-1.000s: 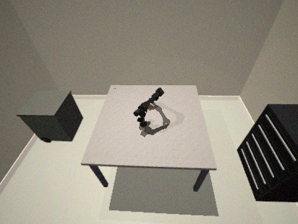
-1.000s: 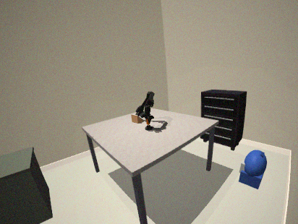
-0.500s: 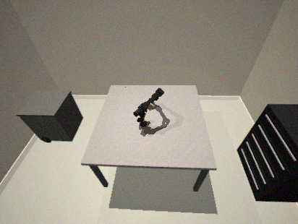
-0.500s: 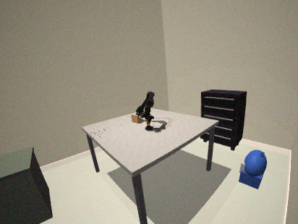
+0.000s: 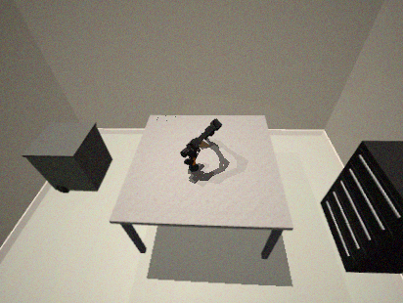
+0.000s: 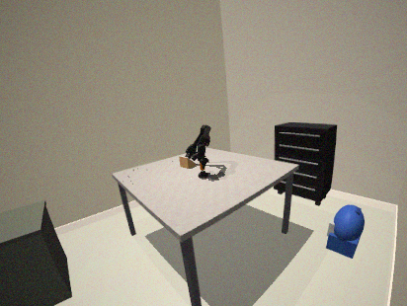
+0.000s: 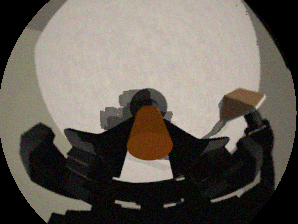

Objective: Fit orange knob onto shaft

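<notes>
The orange knob [image 5: 194, 161] [image 6: 202, 168] [image 7: 149, 135] is held upright between the fingers of my gripper [image 5: 194, 163] [image 6: 203, 166] [image 7: 148, 120], which is shut on it. The dark round pedestal [image 6: 203, 176] [image 7: 159, 98] stands on the table just below the knob. In the wrist view the knob's narrower-looking far end overlaps the pedestal's near edge. The silver shaft is not visible, and the knob's hole is hidden underneath. I cannot tell whether the knob touches the shaft or how their flat sides are turned.
A brown block [image 5: 202, 145] [image 6: 186, 162] [image 7: 242, 104] is on the table [image 5: 161, 200] [image 6: 173, 212] [image 7: 95, 55] beside the arm. Small dark specks lie near a table corner. Dark cabinets and a blue object [image 6: 349, 223] stand on the floor, away from the table.
</notes>
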{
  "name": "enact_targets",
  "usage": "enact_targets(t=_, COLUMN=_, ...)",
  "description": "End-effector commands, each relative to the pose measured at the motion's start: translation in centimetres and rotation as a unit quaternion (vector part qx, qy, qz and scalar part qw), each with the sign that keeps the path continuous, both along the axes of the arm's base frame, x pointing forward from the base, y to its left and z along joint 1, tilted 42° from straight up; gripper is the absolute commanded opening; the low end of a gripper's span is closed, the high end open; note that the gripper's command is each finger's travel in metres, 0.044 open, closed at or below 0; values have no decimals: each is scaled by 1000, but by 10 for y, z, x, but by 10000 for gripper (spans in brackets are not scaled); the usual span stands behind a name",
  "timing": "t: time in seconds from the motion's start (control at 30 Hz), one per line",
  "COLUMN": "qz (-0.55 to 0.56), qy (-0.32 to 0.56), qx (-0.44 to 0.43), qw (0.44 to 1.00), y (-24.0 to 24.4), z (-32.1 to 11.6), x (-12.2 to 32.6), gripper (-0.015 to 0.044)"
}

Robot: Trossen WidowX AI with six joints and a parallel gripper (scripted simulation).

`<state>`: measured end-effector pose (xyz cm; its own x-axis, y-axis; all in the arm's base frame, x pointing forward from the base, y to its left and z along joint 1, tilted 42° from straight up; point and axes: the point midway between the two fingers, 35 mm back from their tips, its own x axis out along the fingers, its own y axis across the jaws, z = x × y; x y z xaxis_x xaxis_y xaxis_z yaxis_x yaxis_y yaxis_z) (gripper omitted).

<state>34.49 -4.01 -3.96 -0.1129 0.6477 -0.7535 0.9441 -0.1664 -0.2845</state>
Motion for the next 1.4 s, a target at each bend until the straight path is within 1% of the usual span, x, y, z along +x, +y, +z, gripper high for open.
enact_targets(t=0.0, qz=-25, qy=17, qx=-4, qw=1000, y=-2, z=4, x=-2, gripper=0)
enact_targets(t=0.87, qz=-25, qy=16, qx=-4, qw=1000, y=-1, z=2, x=0, gripper=0)
enact_targets(t=0.97, qz=-45, qy=34, qx=-7, qw=998, y=-1, z=3, x=0, gripper=0)
enact_targets(t=1.1, qz=-99, qy=81, qx=-15, qw=992, y=-2, z=3, x=2, gripper=0)
enact_targets(t=1.37, qz=-103, qy=84, qx=-15, qw=991, y=-3, z=1, x=3, gripper=0)
